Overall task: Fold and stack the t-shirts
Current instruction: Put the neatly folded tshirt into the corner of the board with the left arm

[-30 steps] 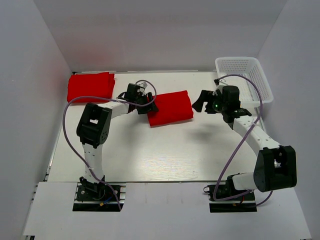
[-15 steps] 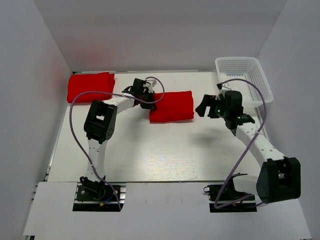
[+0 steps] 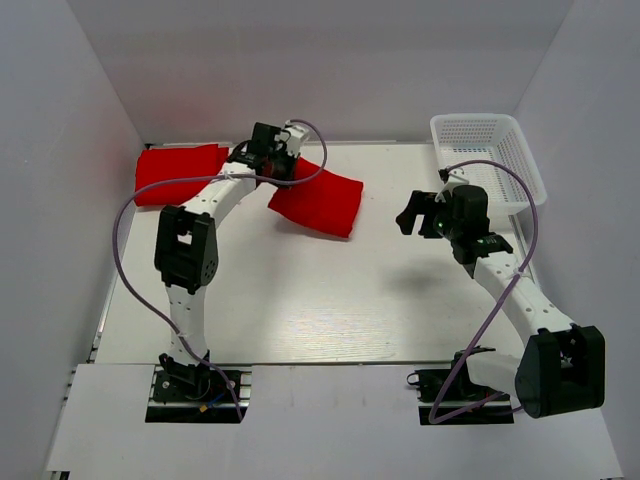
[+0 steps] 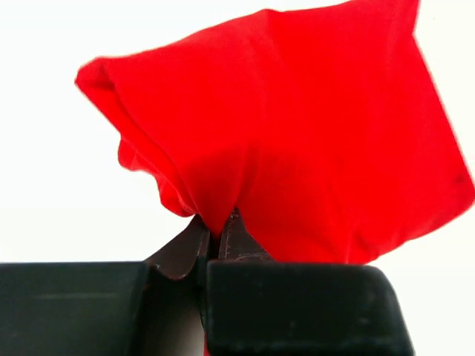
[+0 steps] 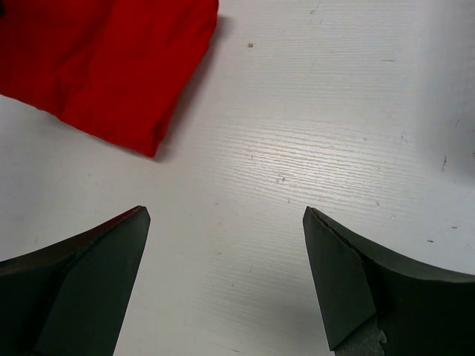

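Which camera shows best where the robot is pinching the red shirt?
The left wrist camera: the left end effector is shut on a fold of the shirt, close up. The top camera shows most of the shirt, but the arm hides the pinch. The right wrist camera shows only one corner.

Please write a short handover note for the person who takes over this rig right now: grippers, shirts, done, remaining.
Left gripper: jaws shut on an edge of the folded plain red cloth t-shirt, far side, mid-table.
Right gripper: open, empty, over the white table.
Done: that shirt is folded; a folded red cloth pile lies far left.
Left: probably put the held shirt on that pile.
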Available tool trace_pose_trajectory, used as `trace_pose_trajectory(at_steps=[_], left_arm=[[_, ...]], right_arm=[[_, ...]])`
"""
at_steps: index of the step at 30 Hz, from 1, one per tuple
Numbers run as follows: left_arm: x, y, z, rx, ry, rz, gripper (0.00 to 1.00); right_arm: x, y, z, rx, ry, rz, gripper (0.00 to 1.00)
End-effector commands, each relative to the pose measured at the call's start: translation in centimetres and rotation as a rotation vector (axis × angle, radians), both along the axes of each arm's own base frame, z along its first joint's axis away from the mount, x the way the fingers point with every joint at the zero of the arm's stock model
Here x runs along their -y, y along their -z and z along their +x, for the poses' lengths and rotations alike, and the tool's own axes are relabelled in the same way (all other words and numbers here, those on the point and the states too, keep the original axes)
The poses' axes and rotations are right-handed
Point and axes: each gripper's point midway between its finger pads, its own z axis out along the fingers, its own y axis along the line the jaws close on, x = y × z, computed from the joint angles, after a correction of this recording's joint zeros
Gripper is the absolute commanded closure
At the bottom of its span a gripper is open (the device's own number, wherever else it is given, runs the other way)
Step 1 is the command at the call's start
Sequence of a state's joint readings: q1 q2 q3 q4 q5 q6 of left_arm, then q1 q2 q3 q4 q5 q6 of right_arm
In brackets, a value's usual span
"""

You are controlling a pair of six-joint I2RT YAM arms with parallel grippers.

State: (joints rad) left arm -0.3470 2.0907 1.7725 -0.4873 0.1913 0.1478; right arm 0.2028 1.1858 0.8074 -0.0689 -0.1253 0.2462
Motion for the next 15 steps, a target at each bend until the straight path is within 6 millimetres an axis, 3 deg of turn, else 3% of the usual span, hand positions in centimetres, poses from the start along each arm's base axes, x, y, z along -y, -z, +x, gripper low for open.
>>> trace_pose_trajectory(at_steps=[1, 2, 4, 5, 15], left_arm=[[-2.0, -7.4, 0.6, 0.149, 0.002, 0.044, 1.0], [-2.0, -9.3, 0.9, 0.188, 0.009, 0.041, 1.0], [-3.0, -10.3, 1.0, 0.191, -0.007, 0.066, 1.0], [-3.5, -12.0, 1.4, 0.218, -0.02, 0.058, 1.0], [-7.1, -15.2, 2.4, 0.331, 0.071, 0.198, 1.0]], right_arm=[[0.6, -1.9, 0.6, 0.082, 0.021, -0.012, 0.1], [0.5, -2.0, 0.7, 0.085, 0.02, -0.011, 0.1], [0.6, -2.1, 0.7, 0.088, 0.021, -0.011, 0.1], [0.6, -1.9, 0.6, 0.08, 0.021, -0.013, 0.1], [0.3, -2.0, 0.5, 0.081, 0.013, -0.006, 0.1]])
